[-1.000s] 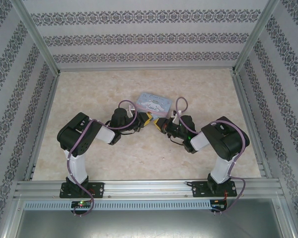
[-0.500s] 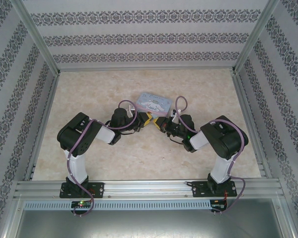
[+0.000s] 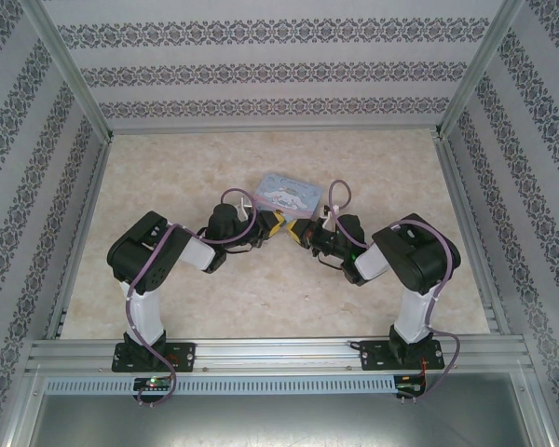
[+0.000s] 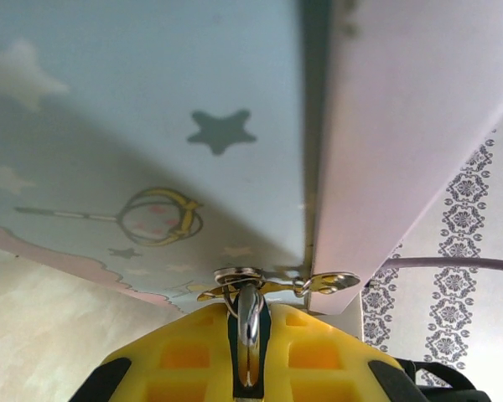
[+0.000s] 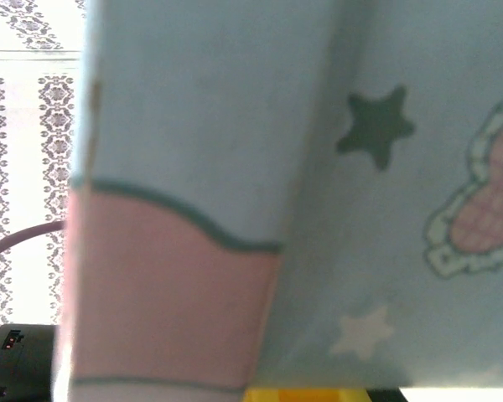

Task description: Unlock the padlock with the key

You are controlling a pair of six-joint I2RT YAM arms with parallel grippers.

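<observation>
The pale blue cartoon-printed tin box lies mid-table, and both grippers meet at its near side. My left gripper presses up against the tin. Its yellow fingers are shut on a shiny silvery metal piece with a thin wire loop round it, just below the tin's metal hasp. Whether that piece is the key or part of the padlock I cannot tell. My right gripper is jammed against the tin's wall. A sliver of its yellow finger shows, and its jaws are hidden.
Patterned walls and aluminium posts enclose the marbled table on three sides. An aluminium rail runs along the near edge by the arm bases. A lilac cable loops beside the left wrist.
The tin box has not visibly turned or shifted. The right arm has edged a little left toward it. The left arm has held still.
</observation>
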